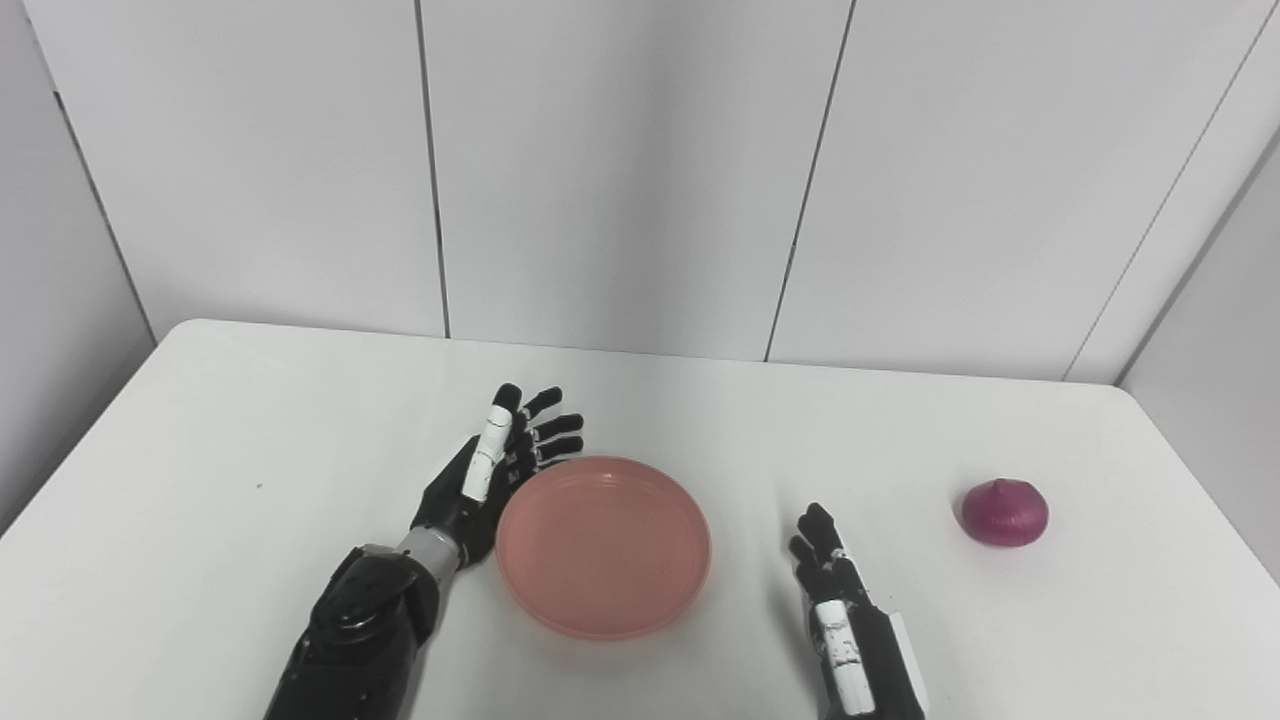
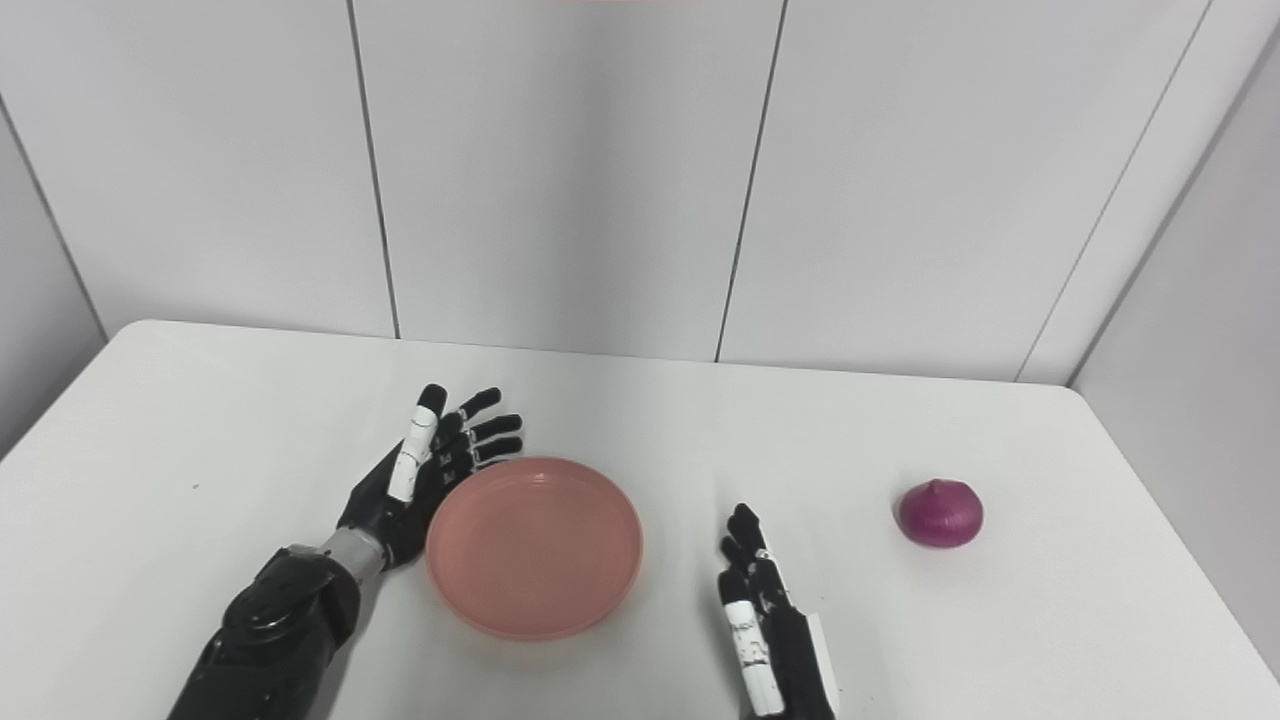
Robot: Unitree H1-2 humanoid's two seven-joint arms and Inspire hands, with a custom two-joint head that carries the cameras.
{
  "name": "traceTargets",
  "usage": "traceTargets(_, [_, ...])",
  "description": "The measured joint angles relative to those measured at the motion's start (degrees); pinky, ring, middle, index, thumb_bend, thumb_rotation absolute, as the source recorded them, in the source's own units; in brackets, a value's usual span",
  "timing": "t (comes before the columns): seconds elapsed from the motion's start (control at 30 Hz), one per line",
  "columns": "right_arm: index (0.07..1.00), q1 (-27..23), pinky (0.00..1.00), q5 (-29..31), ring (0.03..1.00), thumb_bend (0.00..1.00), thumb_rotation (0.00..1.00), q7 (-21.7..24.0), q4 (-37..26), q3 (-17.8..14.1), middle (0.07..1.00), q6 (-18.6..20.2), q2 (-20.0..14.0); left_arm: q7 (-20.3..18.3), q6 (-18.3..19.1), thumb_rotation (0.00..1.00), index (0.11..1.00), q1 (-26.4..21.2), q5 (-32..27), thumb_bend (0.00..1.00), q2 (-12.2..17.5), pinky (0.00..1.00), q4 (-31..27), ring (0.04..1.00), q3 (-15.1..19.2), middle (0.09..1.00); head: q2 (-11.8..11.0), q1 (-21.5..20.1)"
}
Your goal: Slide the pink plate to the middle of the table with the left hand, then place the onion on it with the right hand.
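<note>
A round pink plate (image 1: 603,545) lies empty on the white table (image 1: 250,420), near the front middle. My left hand (image 1: 495,470) is open with fingers spread, its palm against the plate's left rim. A purple onion (image 1: 1004,512) sits on the table far to the right, apart from both hands. My right hand (image 1: 835,590) is open and empty, fingers straight and pointing away, resting on the table between the plate and the onion. The same scene shows in the right eye view, with the plate (image 2: 534,545) and the onion (image 2: 940,513).
White wall panels (image 1: 620,170) stand right behind the table's far edge. The table's right edge runs close to the onion, with a grey wall (image 1: 1220,400) beyond it.
</note>
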Motion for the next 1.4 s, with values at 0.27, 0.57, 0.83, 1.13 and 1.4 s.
traceTargets(0.27, [0.92, -0.8, 0.73, -2.8, 0.804, 0.88, 0.69, -1.6, -5.3, -2.0, 0.86, 6.1, -0.6, -1.4, -2.8, 0.99, 0.915, -2.0, -0.6, 0.88, 1.7, 0.84, 4.2, 0.84, 0.8, 0.857, -0.9, -5.4])
traceTargets(0.57, [0.887, -9.0, 0.68, -6.0, 0.789, 0.95, 0.59, -2.6, -11.7, -6.2, 0.829, 14.8, -5.4, -2.0, -6.2, 1.0, 0.933, -4.1, -1.1, 0.88, 2.7, 0.87, 9.0, 0.86, 2.0, 0.87, -2.8, -11.4])
traceTargets(0.83, [0.856, -12.7, 0.65, -8.5, 0.78, 0.98, 0.38, 0.9, -13.9, -6.2, 0.819, 21.5, -14.0, -3.2, -8.0, 0.99, 0.935, -4.9, -1.2, 0.87, 4.0, 0.89, 11.5, 0.863, 3.1, 0.866, -3.6, -13.7])
traceTargets(1.13, [0.828, -18.3, 0.57, -21.6, 0.746, 1.0, 0.22, 10.2, -14.7, -2.5, 0.834, 27.8, -28.4, -4.2, -8.8, 1.0, 0.934, -5.2, -1.2, 0.86, 4.0, 0.88, 12.3, 0.861, 3.2, 0.867, -3.6, -13.7])
traceTargets(1.4, [0.779, -23.1, 0.55, -32.9, 0.694, 1.0, 0.17, 19.3, -14.4, 0.0, 0.776, 28.3, -37.7, -3.9, -8.8, 0.99, 0.925, -5.1, -1.2, 0.87, 4.0, 0.87, 12.1, 0.856, 3.2, 0.862, -3.5, -13.9])
